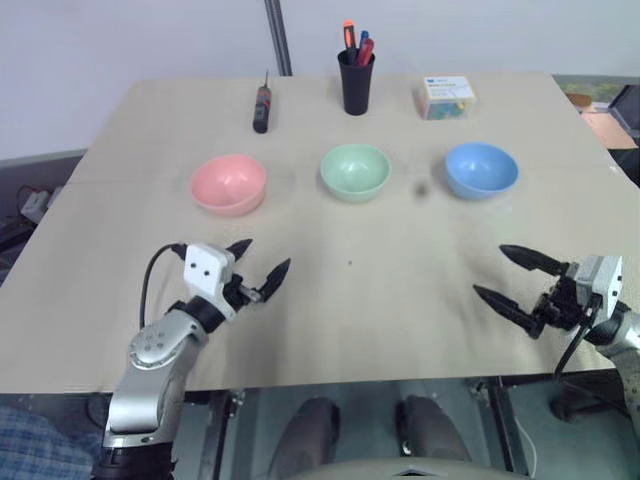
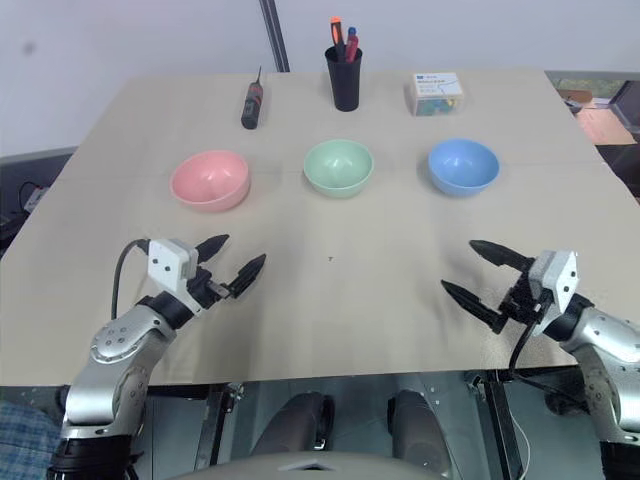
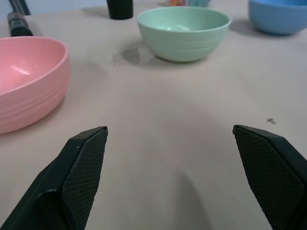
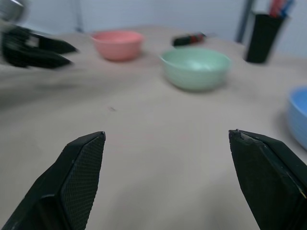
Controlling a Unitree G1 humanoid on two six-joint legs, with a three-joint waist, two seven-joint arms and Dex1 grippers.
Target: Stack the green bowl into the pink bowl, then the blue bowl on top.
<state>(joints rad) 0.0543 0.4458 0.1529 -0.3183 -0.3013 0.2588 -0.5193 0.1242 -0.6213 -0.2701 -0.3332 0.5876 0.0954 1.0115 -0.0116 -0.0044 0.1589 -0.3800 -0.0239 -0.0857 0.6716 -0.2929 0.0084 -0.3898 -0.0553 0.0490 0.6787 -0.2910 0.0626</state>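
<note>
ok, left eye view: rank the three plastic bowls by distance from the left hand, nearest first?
1. Round salmon-pink plastic bowl: nearest, just beyond the open left hand, on the robot's left.
2. Round mint-green plastic bowl: middle of the row.
3. Round sky-blue plastic bowl: farthest, on the robot's right end of the row.

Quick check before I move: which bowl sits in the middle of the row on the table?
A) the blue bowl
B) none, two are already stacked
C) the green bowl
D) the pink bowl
C: the green bowl stands alone between the pink bowl on the robot's left and the blue bowl on its right, all three apart and none stacked.
</note>
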